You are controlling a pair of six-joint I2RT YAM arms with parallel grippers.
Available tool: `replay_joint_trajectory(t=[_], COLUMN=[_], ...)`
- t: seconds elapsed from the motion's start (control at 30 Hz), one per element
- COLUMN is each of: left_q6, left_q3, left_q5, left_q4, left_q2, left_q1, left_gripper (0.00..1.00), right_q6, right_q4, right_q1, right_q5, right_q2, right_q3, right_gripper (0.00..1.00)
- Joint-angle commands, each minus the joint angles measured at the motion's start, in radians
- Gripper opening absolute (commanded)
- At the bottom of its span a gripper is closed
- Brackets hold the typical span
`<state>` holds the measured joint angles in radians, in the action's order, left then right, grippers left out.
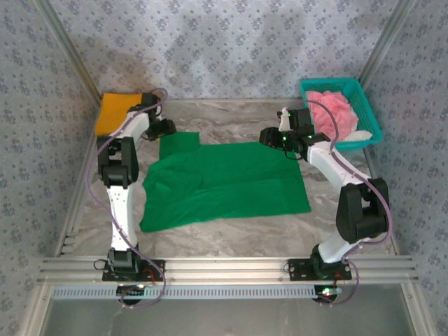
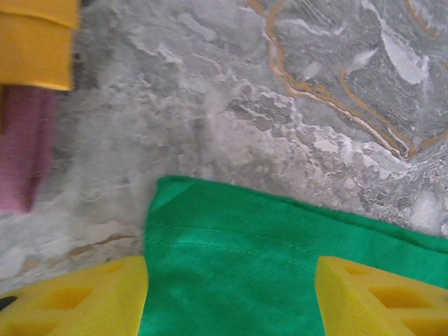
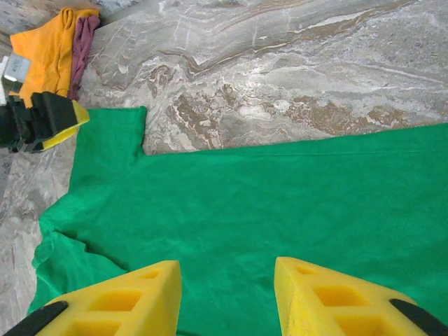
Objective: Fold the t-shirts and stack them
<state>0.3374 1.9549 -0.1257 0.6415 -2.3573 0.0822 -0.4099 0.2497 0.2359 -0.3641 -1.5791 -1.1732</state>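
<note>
- Green t-shirt (image 1: 231, 185) lies spread mid-bench (image 1: 231, 241), mostly flat. Its sleeve (image 1: 179, 143) pokes out toward 11 o'clock, and there is a rumpled flap along the 9 o'clock side.
- Orange-yellow t-shirt (image 1: 115, 112) is already folded and parked in the 10 o'clock corner. In the left wrist view a pink t-shirt (image 2: 24, 157) sits under it.
- Teal basket (image 1: 371, 129) at 2 o'clock holds more pink cloth (image 1: 332, 108). It's too bunched to tell if that's a shirt.
- Left hand (image 1: 165, 129) is at the sleeve corner. Its fingers (image 2: 70, 301) stand wide apart with green cloth lying flat between them, nothing pinched.
- Right hand (image 1: 271, 137) is at the shirt's 1 o'clock edge. The jaws are partly open and hover well above flat green fabric, also gripping nothing.
- Step in hand, my read: the green shirt is the one being folded, and both hands are lined up on its far edge for the pick.
- Next move needs both hands down onto the cloth, each closing on one layer at the far edge. Then they carry it toward 6 o'clock together so the fold lands square.
- Risks:
  - The left hand sits right at the sleeve tip, so a shallow bite could slip off.
  - The 9 o'clock flap likely wants smoothing first.
</note>
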Motion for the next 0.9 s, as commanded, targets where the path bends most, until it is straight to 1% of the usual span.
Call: replay_joint_trajectory(t=[0.0, 0.13, 0.17, 0.2, 0.23, 0.43, 0.5, 0.63, 0.77, 0.87], left_q6=[-0.008, -0.007, -0.008, -0.009, -0.009, -0.013, -0.016, -0.021, -0.017, -0.009], left_q3=[0.069, 0.086, 0.090, 0.091, 0.094, 0.111, 0.150, 0.209, 0.306, 0.341], left_q5=[0.034, 0.054, 0.063, 0.072, 0.082, 0.126, 0.148, 0.183, 0.165, 0.165], left_q4=[0.059, 0.065, 0.069, 0.067, 0.066, 0.075, 0.100, 0.127, 0.178, 0.200], left_q2=[-0.030, -0.052, -0.054, -0.054, -0.054, -0.030, -0.040, -0.067, -0.133, -0.163], left_q1=[0.014, 0.019, 0.018, 0.018, 0.018, 0.018, 0.018, 0.015, 0.016, 0.018], left_gripper=[0.64, 0.59, 0.54, 0.48, 0.46, 0.49, 0.54, 0.57, 0.57, 0.57], right_q6=[-0.002, 0.008, 0.008, 0.007, 0.007, 0.005, 0.005, 0.002, 0.000, 0.002], right_q4=[-0.037, -0.038, -0.038, -0.039, -0.041, -0.046, -0.047, -0.054, -0.055, -0.056], right_q1=[0.003, 0.003, 0.002, 0.002, 0.002, 0.001, 0.000, -0.001, 0.000, 0.000], right_q5=[0.003, 0.007, 0.007, 0.007, 0.006, 0.010, 0.010, 0.004, 0.005, 0.008], right_q2=[0.059, 0.084, 0.088, 0.092, 0.096, 0.111, 0.112, 0.120, 0.123, 0.133], right_q3=[0.030, 0.047, 0.050, 0.054, 0.058, 0.075, 0.075, 0.076, 0.075, 0.076], right_gripper=[0.42, 0.42, 0.42, 0.42, 0.42, 0.42, 0.42, 0.42, 0.42, 0.42])
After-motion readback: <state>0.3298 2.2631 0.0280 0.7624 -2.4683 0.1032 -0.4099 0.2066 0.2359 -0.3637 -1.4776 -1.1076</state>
